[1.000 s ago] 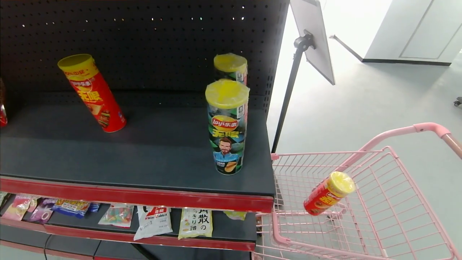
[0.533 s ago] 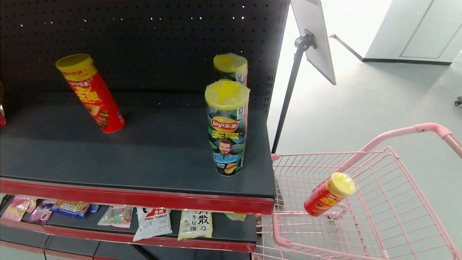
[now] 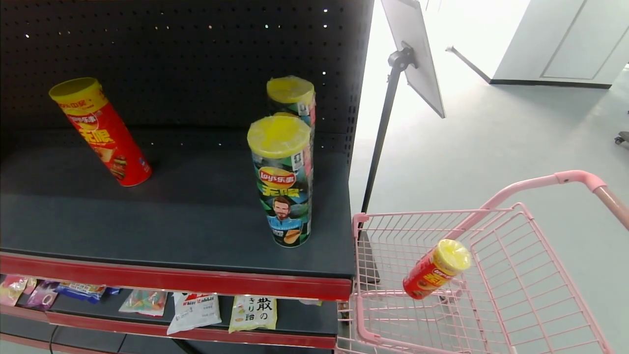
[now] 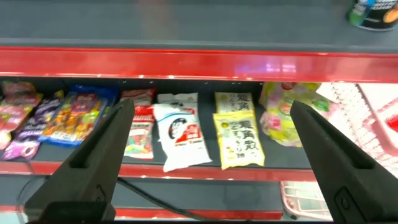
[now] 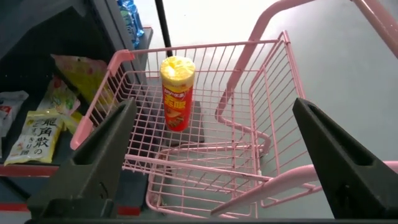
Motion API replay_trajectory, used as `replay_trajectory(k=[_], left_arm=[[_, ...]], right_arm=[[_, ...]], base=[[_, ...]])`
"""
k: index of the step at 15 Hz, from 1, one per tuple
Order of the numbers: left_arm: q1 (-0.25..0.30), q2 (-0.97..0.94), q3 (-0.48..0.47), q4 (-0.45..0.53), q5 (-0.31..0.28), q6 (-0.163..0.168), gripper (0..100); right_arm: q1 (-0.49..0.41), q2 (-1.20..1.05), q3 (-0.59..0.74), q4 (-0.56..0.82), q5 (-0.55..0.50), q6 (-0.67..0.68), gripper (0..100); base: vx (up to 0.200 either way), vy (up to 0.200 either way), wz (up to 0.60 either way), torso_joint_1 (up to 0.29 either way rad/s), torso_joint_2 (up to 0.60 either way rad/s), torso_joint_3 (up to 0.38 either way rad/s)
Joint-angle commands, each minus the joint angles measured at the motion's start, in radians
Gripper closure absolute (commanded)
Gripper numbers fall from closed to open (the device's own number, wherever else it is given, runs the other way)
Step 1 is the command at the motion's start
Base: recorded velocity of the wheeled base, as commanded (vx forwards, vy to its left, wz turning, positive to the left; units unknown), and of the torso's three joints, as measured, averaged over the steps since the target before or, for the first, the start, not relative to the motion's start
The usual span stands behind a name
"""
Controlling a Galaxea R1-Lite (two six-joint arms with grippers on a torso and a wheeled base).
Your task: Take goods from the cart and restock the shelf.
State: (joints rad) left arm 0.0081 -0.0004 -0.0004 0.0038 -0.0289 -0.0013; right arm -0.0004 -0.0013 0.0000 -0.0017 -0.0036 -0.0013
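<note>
Between the earlier head views and this one, the whole scene is displaced leftward together. A camera shift is therefore read, not a move of goods. No can is seen to be transferred, and restocking is judged to be still pending.

Left of the cart point(image 3: 432, 213), the shelf point(image 3: 172, 216) is loaded with a red can point(image 3: 98, 132) farthest from the cart. Nearer the cart a green can point(image 3: 281, 182) is set, with a second green can point(image 3: 291, 96) behind it. Snack bags point(image 3: 194, 310) are laid on the tier below.

The left gripper point(image 4: 214, 155) is held spread wide before that lower tier, with nothing gripped.

Inside the cart one remaining can point(image 3: 436, 269) is kept, probably upright on the wire floor, though the angle leaves this uncertain. The right gripper point(image 5: 211, 162) is held in front of the cart, spread wide and empty.
</note>
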Motion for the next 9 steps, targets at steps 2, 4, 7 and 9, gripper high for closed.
replay_trajectory(k=[2, 4, 7, 9], left_arm=[[0.000, 0.000, 0.000, -0.001, 0.000, 0.000, 0], [0.001, 0.000, 0.000, -0.001, -0.002, 0.000, 0], [0.000, 0.000, 0.000, -0.001, 0.000, 0.000, 0], [0.000, 0.000, 0.000, -0.001, 0.000, 0.000, 0]], right_arm=[[0.000, 0.001, 0.000, 0.002, -0.001, 0.000, 0], [0.000, 0.001, 0.000, 0.002, -0.001, 0.000, 0], [0.000, 0.001, 0.000, 0.002, -0.001, 0.000, 0], [0.000, 0.001, 0.000, 0.002, -0.001, 0.000, 0]], base=[[0.000, 0.000, 0.00, 0.000, 0.00, 0.000], [0.000, 0.000, 0.00, 0.000, 0.00, 0.000], [0.000, 0.000, 0.00, 0.000, 0.00, 0.000], [0.000, 0.000, 0.00, 0.000, 0.00, 0.000]])
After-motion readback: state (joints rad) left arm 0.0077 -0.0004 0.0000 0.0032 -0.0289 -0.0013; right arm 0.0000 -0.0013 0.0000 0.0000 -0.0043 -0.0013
